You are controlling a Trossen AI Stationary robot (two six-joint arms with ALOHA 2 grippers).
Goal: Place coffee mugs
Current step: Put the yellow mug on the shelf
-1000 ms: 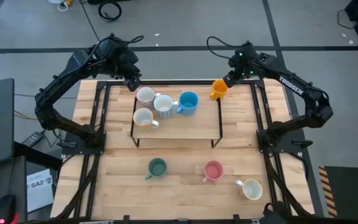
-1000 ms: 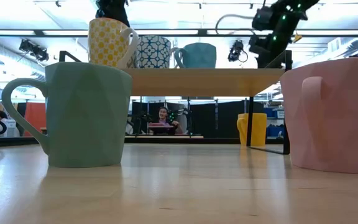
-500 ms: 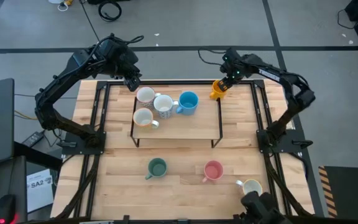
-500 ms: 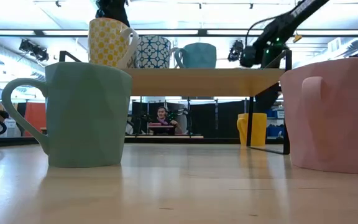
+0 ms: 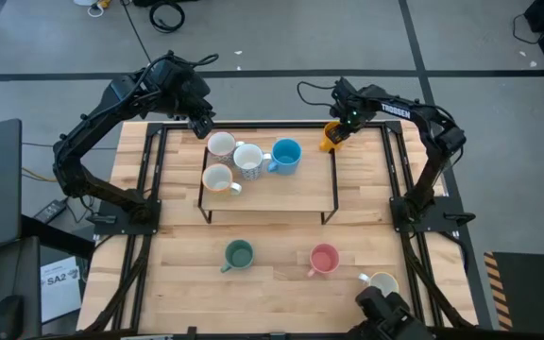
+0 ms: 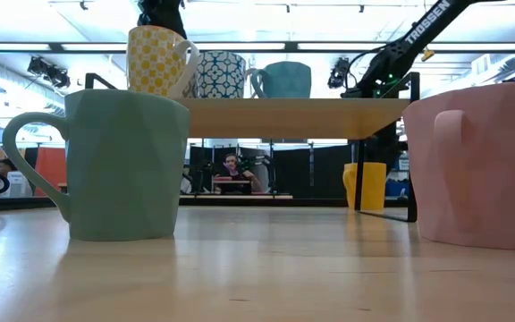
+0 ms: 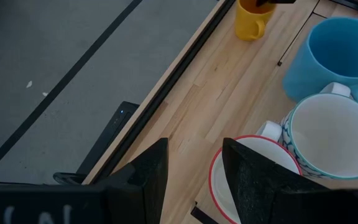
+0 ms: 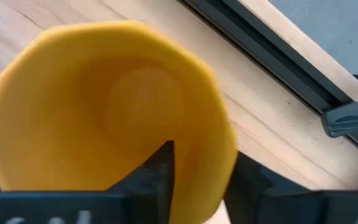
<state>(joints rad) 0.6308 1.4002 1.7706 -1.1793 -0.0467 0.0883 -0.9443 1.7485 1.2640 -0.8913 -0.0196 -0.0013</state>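
Observation:
An orange-yellow mug (image 5: 331, 136) stands on the table beyond the far right corner of the raised shelf (image 5: 281, 194). My right gripper (image 5: 338, 128) points down onto it, open, with one finger (image 8: 165, 167) inside the mug (image 8: 104, 106) and the other (image 8: 248, 179) outside. Four mugs stand on the shelf: a red-rimmed white one (image 5: 220, 144), a patterned one (image 5: 248, 159), a blue one (image 5: 287, 153) and a cream one (image 5: 217, 178). My left gripper (image 7: 194, 180) hangs open over the shelf's far left corner. Green (image 5: 239, 254), pink (image 5: 324, 259) and white (image 5: 382, 285) mugs stand near the front. My right gripper comes from above, its fingers astride the orange mug's wall (image 8: 224, 155) at the rim. I cannot tell whether either finger touches the wall. The mug stands upright on the table.
Black rails (image 5: 149, 179) run along the table's left, right and far edges. The shelf stands on thin black legs (image 6: 412, 148). A dark object (image 5: 385, 312) shows at the table's near edge. People sit in the room beyond the table (image 6: 232, 170).
My right gripper has come down onto the orange mug, tipping from a slant to point almost straight down. The mug has kept its place.

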